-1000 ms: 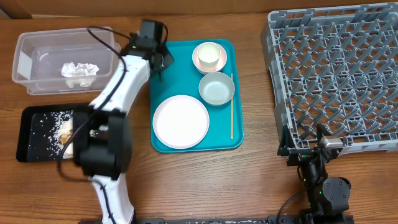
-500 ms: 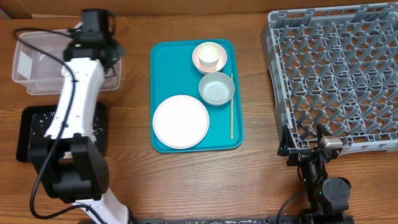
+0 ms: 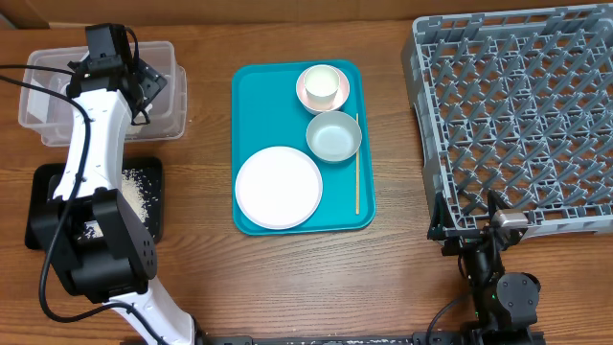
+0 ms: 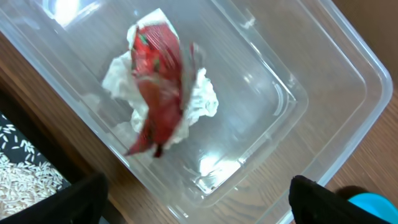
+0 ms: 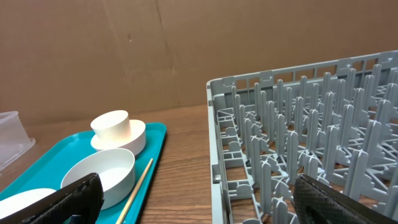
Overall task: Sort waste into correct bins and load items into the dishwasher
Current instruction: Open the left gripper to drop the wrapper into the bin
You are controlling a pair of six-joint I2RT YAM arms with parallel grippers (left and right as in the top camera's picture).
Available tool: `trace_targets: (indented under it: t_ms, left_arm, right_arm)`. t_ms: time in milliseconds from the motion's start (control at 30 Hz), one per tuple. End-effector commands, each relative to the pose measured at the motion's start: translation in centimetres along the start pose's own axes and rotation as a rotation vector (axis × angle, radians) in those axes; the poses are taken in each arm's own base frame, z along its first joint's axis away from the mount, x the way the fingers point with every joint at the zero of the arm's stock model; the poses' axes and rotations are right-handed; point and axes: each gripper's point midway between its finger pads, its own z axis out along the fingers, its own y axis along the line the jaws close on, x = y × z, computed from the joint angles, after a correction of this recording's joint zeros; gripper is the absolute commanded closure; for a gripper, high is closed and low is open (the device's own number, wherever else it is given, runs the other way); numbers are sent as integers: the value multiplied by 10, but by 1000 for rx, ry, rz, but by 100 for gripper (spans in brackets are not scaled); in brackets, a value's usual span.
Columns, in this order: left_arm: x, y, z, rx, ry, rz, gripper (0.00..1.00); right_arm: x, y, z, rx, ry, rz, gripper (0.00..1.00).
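Observation:
My left gripper [image 4: 199,208] hangs open over the clear tub [image 4: 298,93], nothing between its fingers. Below it the crumpled red wrapper [image 4: 155,81] is falling towards the white napkin [image 4: 202,99] in the tub. Overhead, the left gripper [image 3: 134,81] sits above the tub [image 3: 168,120]. Rice crumbs [image 3: 144,187] lie in the black tray [image 3: 43,206]. The plate [image 3: 278,187], grey-blue bowl [image 3: 333,136], white cup [image 3: 323,84] in the pink bowl [image 3: 305,96], and wooden stick [image 3: 357,163] rest on a teal tray. My right gripper [image 5: 199,208] is open and empty beside the dish rack [image 3: 517,115].
The teal tray [image 3: 251,86] lies mid-table between the bins and the rack. The left arm [image 3: 91,163] stretches over the black tray and hides part of it. The right arm [image 3: 496,273] stands at the rack's near corner. A cardboard wall [image 5: 124,50] closes the back.
The left arm has swung left from the teal tray to over the clear tub. Its jaws have opened, and the red wrapper is now falling into the tub. The right arm has not moved.

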Motion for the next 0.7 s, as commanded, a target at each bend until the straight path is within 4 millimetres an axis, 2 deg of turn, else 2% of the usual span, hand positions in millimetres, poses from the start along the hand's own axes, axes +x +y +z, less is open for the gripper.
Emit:
trace_targets:
  t_ms: [0,100,200,333,467,500,533,567,600,633,667]
  left_arm:
    - [-1,-1,-7,12,-2,0,5]
    - [-10,-3,-27,40,-28,-8,5]
    - [-20,-4,-56,73,-68,-20,4]
    - [-36,-3,-104,132,-139,-40,2]
    - [-50,0,-157,204,-224,-63,3]
    - [-52,2,-171,221,-244,-68,7]
    - [-53,4,-182,233,-258,-72,18]
    - [-53,7,-191,241,-268,-75,39]
    - [-52,10,-199,245,-272,-76,53]
    - [-50,14,-206,246,-272,-76,63]
    - [-47,17,-213,249,-265,-74,68]
  right_arm:
    - [2,-1,0,6,-3,-7,0]
    - [2,-1,0,6,-3,-7,0]
    - [2,-1,0,6,-3,-7,0]
    - [2,-1,0,6,-3,-7,0]
    - [2,-1,0,6,-3,-7,0]
    - [2,-1,0,6,-3,-7,0]
    - [2,-1,0,6,-3,-7,0]
    - [2,-1,0,6,-3,-7,0]
    - [2,-1,0,6,-3,-7,0]
    - [2,-1,0,6,-3,-7,0]
    - [2,-1,0,6,-3,-7,0]
